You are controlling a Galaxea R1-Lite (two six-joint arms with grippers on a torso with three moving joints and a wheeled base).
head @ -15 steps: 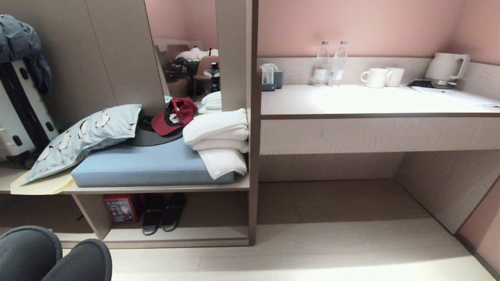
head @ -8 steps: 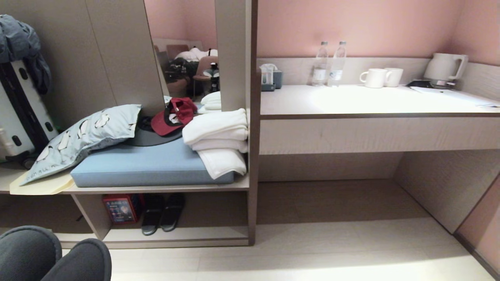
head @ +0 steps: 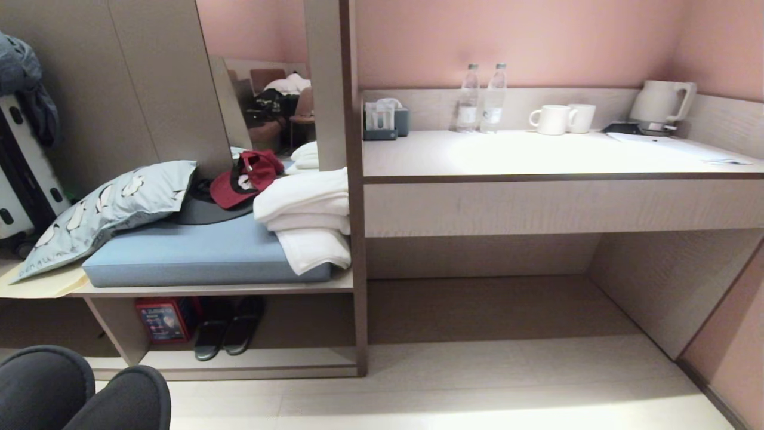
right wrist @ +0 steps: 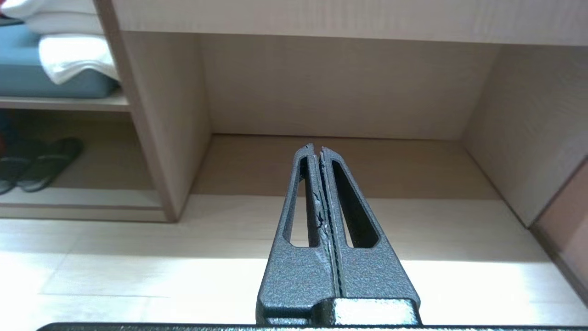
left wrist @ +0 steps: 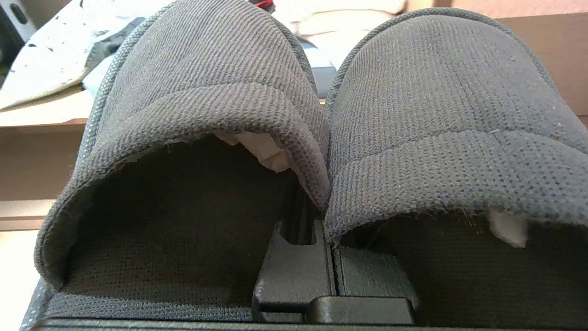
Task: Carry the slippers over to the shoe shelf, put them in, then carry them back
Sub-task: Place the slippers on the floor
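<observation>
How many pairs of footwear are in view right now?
2. The slippers sit side by side, clamped in the left gripper at the head view's lower left. A dark pair lies in the shoe shelf, beside a red box.

The slippers are a matt, coarse-knit charcoal cloth with a ribbed weave, and a scrap of white paper shows inside each. The left gripper between them is matt black plastic. The right gripper has a speckled, rough dark metal-like finish. The shelf is pale wood-grain board, smooth and matt. Above the shelf lie a smooth blue cushion and soft white towels. Right of the shelf, the floor looks smooth with a slight sheen.
</observation>
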